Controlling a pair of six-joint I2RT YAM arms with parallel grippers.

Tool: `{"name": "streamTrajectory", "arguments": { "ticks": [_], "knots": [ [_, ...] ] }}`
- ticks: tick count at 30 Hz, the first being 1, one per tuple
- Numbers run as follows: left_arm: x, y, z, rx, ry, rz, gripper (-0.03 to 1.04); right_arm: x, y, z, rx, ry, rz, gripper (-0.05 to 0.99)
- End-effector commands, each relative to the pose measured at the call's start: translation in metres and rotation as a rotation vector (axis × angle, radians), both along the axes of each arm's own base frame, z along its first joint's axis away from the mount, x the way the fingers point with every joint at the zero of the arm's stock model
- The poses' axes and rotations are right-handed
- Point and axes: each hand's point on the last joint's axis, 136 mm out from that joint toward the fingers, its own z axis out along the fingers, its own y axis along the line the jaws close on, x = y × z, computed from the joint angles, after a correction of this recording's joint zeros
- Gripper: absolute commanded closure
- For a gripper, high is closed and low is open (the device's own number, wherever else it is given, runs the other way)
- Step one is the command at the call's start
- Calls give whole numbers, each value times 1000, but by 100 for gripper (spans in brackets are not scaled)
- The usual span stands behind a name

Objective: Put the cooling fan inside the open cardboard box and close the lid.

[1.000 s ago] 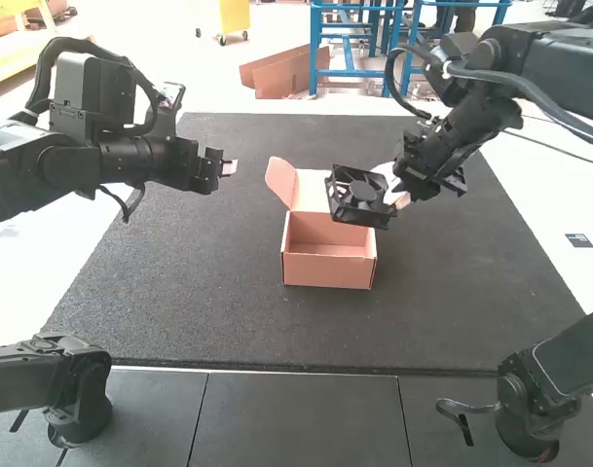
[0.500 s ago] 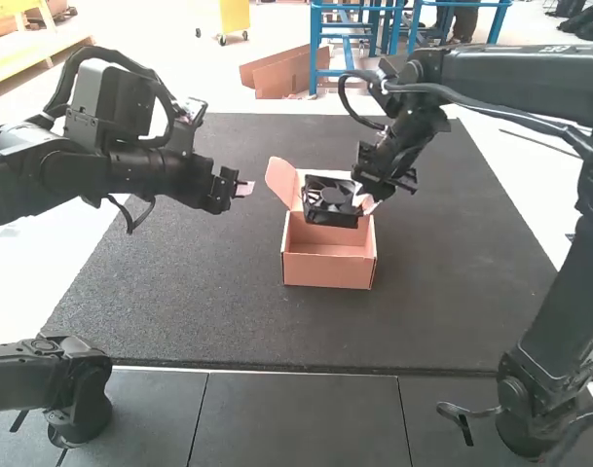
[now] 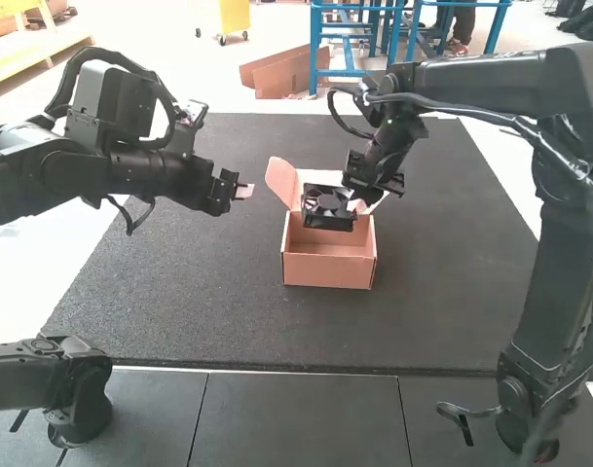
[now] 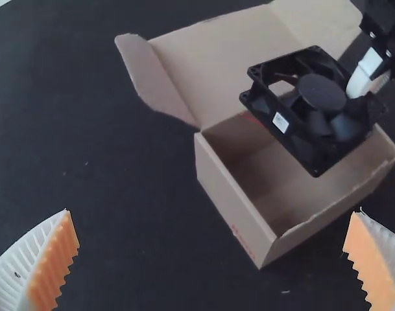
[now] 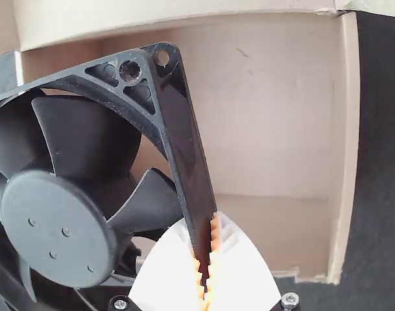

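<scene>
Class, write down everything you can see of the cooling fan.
The fan is black and looks plastic: a square frame with corner screw holes, a round hub and curved blades. The right gripper pinches one frame edge, holding it tilted over the open cardboard box, not yet down inside.

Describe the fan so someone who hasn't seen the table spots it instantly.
On the black mat, find the open cardboard box at the middle. Tilted over its open top hangs the cooling fan, its edge clamped in the right gripper: the only black square frame with blades.
</scene>
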Motion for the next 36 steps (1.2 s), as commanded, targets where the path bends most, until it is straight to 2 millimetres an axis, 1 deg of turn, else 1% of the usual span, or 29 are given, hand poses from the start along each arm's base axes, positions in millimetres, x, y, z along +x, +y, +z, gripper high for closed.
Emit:
{"name": "streamTrajectory", "arguments": {
  "ticks": [1,6,12,16,17,19,26,28,31,33,34,36],
  "knots": [
    [-1,-5,26,-27,-63,-24,4,9,4,3,-4,-26,7,94],
    [-1,-4,27,-30,-68,-22,4,8,4,-15,-35,10,18,94],
    [0,-5,30,-36,-78,-24,4,7,2,-32,-69,36,35,94],
    [1,-6,34,-41,-88,-24,4,7,2,-40,-75,53,41,94],
    [1,-6,34,-41,-88,-24,4,7,2,-41,-76,56,39,93],
    [1,-6,35,-41,-89,-24,4,7,3,-42,-75,59,43,85],
    [4,-5,38,-50,-102,-15,4,12,6,-35,-65,39,62,59],
    [4,-5,40,-54,-108,-13,4,16,8,-30,-52,30,62,45],
    [8,-4,43,-60,-120,2,4,20,25,-6,45,21,79,34],
    [11,-3,46,-70,-128,20,4,23,39,19,123,11,102,19],
    [14,-2,49,-71,-137,34,4,23,46,33,164,4,116,15],
    [19,0,48,-76,-131,59,4,28,49,59,193,-32,140,10]
  ]
}}
